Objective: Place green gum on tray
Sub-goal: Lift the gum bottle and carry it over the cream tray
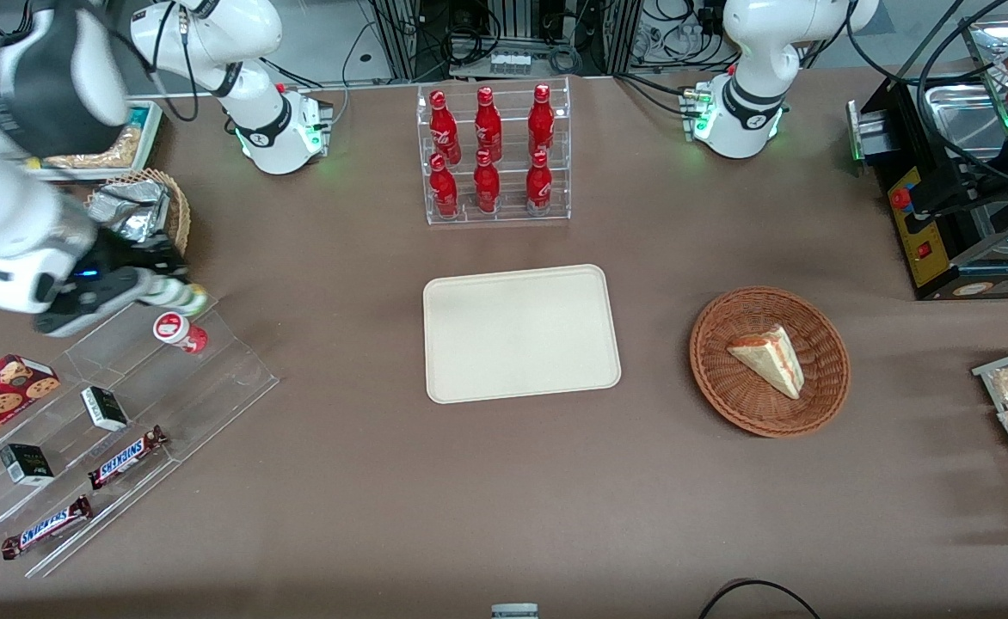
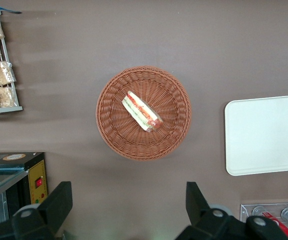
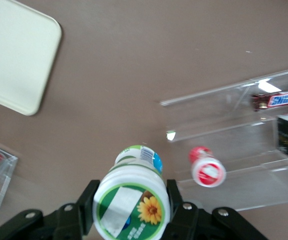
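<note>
Brown table | my gripper (image 3: 129,210) above clear acrylic stepped shelf (image 1: 138,378) | jaws clamp small green-and-white gum bottle (image 3: 131,199) between them | cream rectangular tray (image 1: 521,333) well apart

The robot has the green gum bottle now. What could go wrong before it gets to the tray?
The gripper is shut on the green gum, above the clear stepped rack. The bottle hangs upright between the fingers, but it might slip out on the way. The red-and-white bottle stands well below it and is unlikely to get bumped over. The tray is some way off, toward the table's middle.
</note>
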Motion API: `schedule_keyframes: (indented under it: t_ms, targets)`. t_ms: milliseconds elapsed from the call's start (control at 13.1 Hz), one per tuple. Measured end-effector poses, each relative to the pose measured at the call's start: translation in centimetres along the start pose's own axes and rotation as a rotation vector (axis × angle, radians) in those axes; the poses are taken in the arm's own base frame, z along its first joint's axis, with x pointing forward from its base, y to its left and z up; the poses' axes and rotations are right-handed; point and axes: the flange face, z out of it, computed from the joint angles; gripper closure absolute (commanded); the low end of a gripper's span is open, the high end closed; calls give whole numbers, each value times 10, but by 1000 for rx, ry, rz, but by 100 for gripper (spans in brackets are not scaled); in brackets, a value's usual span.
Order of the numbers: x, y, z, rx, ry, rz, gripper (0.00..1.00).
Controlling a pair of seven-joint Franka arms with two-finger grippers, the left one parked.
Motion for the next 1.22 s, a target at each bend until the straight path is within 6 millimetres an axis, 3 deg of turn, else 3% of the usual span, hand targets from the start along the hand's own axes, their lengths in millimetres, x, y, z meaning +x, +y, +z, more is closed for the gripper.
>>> schedule_keyframes:
  t_ms: [382, 764, 1222]
  targets:
    - [39, -129, 18, -22, -7, 162, 100]
    - [93, -243, 75, -48, 7, 290, 100]
    - [139, -311, 146, -49, 60, 368, 100]
